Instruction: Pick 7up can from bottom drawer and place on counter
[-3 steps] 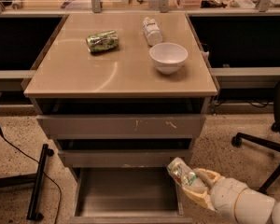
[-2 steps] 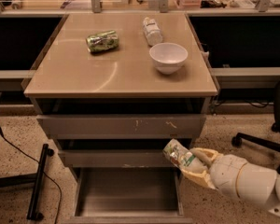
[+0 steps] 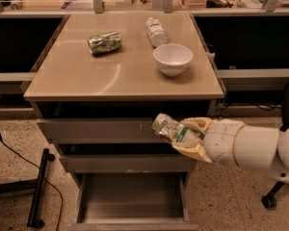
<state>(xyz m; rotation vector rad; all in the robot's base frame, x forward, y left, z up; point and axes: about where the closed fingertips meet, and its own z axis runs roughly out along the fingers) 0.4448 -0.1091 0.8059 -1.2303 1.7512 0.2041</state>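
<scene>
In the camera view, the claw is clenched around the 7up can. It holds the can tilted in the air just below the front edge of the desk, right of the desk's middle and in front of the upper drawer fronts. Lower still beneath the desk, the bottom drawer stands pulled out, its grey floor showing. On the desk, a darker green can lies at the rear left, a clear bottle lies at the rear, and a white bowl sits toward the right.
</scene>
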